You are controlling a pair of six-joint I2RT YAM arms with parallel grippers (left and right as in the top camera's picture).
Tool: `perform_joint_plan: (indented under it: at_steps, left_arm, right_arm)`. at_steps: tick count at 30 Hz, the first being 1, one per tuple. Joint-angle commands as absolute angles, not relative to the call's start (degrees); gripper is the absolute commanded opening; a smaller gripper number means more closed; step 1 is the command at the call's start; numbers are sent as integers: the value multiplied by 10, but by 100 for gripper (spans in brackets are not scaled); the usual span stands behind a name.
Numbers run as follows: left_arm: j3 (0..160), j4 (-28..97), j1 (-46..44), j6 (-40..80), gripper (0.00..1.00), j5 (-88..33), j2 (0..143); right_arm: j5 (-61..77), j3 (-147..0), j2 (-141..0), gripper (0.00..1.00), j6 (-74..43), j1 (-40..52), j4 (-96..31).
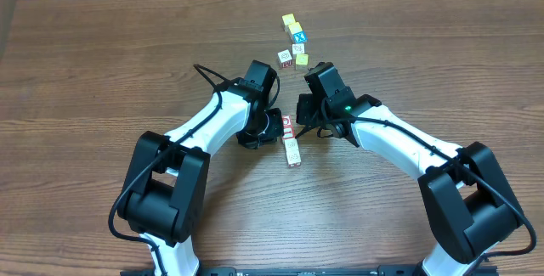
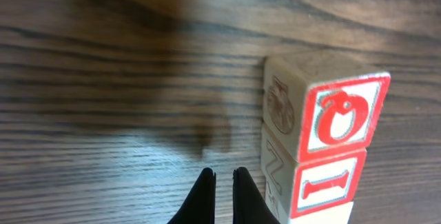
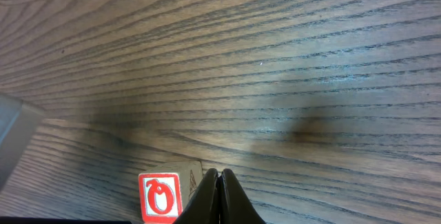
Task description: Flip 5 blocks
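**Operator:** What can you read on the blocks?

**Spotter:** The Q block (image 2: 339, 117) carries a red "Q" inside a red border on a pale face. Its bare wooden side has a pressed-in picture too faint to name. The I block (image 2: 327, 182) sits flush against it, red "I" up, with a stamped "Z" on its side.

**Operator:** Where do they lie?

**Spotter:** Both belong to a short row of blocks (image 1: 291, 143) on the wood-grain tabletop (image 1: 102, 64), with the Q block at the row's far end. Beyond the Q block, well apart, you have more pale blocks (image 1: 285, 56) mixed with yellow-topped cubes (image 1: 289, 21) and a blue-topped cube (image 1: 297, 35).

**Operator:** And the claws?

**Spotter:** Your left claw (image 2: 222, 182) is clenched on nothing, its black tips just beside the I block, to the left of the Q block. Your right claw (image 3: 219, 191) is pinched tight and empty too, just beside the Q block on its other side. I cannot tell whether it touches.
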State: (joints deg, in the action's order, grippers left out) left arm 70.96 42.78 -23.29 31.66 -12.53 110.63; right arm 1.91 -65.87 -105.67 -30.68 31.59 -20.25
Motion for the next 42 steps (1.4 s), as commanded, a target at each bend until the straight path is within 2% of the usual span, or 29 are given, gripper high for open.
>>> perform_joint_plan:
  at_steps: [1,30,42]
  left_arm:
    - [702,426,-237,329,4,-154,1102]
    - [702,411,-237,328,4,-173,1102]
    - [749,406,-225,328,4,-104,1101]
  right_arm:
    - [13,-656,-1058,4,-299,319,-199]
    - [13,-656,-1058,4,-300,319,-203]
    - [13,-656,-1058,4,-300,319,-184]
